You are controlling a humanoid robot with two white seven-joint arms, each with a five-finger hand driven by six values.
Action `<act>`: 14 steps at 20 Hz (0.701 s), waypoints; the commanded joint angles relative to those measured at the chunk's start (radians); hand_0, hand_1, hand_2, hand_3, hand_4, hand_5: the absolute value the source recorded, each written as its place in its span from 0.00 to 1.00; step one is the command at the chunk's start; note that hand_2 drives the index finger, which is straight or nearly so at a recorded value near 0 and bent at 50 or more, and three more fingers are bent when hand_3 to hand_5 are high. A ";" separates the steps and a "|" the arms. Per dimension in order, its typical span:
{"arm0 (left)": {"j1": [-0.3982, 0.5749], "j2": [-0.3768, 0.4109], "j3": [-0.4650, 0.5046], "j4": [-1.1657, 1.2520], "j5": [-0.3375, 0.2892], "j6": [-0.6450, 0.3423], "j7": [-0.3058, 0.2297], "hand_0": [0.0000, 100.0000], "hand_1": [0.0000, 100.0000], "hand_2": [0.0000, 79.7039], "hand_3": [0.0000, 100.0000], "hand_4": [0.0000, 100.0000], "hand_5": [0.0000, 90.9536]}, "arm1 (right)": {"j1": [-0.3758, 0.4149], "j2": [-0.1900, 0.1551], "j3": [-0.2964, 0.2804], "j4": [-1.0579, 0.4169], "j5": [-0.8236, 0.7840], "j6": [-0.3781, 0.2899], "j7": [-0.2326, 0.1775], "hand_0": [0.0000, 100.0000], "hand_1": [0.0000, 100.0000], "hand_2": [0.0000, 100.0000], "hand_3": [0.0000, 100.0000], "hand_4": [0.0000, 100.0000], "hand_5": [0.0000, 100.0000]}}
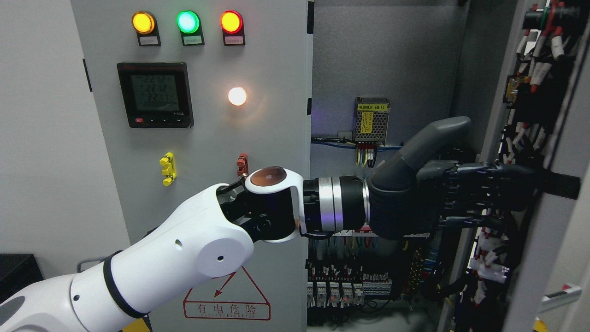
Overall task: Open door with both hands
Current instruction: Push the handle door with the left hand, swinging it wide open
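Grey sheet steel fills most of the view: a closed cabinet door (198,138) on the left carries 3 indicator lamps (188,21) in yellow, green and red, a digital meter (155,94) and a glowing white lamp (237,96), with a red-bordered warning triangle (227,299) low down. To its right the cabinet stands open, showing the back panel with a small power supply (371,119) and rows of terminal blocks (345,288) along the bottom. The door being worked, the right door (553,184), is swung out at the far right, its inner face thick with wiring.

The left arm comes in from the lower left and reaches across the opening. The left hand (474,193) has its dark fingers (479,182) stretched out nearly straight and lying against the inner edge of that door, the thumb raised above; they press rather than wrap around anything. The right arm is out of sight.

The step in hand looks like pushing the door wider. To do it well, keep the fingers flat on bare metal near the edge, clear of the cable bundles, and sweep the forearm outward along the hinge arc, steadily, so the fingertips do not slip into the wiring.
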 commanded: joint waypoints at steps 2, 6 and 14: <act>-0.001 -0.184 -0.017 -0.045 -0.014 -0.003 0.139 0.00 0.00 0.00 0.00 0.00 0.00 | 0.000 0.000 0.000 0.001 0.000 0.000 0.000 0.00 0.00 0.00 0.00 0.00 0.00; -0.017 -0.217 -0.065 -0.045 -0.012 -0.006 0.141 0.00 0.00 0.00 0.00 0.00 0.00 | 0.000 0.000 0.000 0.001 0.000 0.000 0.000 0.00 0.00 0.00 0.00 0.00 0.00; -0.091 -0.285 -0.183 0.016 -0.003 -0.020 0.141 0.00 0.00 0.00 0.00 0.00 0.00 | 0.000 0.000 0.000 0.001 0.000 0.000 0.000 0.00 0.00 0.00 0.00 0.00 0.00</act>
